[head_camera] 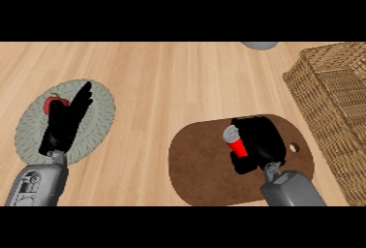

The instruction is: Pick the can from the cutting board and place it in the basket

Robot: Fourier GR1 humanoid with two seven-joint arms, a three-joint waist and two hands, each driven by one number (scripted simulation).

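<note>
A red can (235, 142) with a silver top stands on the dark brown cutting board (200, 164) at the lower middle of the head view. My right hand (261, 140) is curled round the can from its right side, hiding much of it. The wicker basket (332, 97) stands at the right edge, beyond the board. My left hand (68, 121) rests open with straight fingers over a grey-green round mat (100, 104) at the left.
A small red pepper (54, 102) lies on the mat beside my left hand's fingers. A grey rounded object (259, 44) shows at the top edge. Bare wooden counter (164, 77) spreads between the mat, the board and the basket.
</note>
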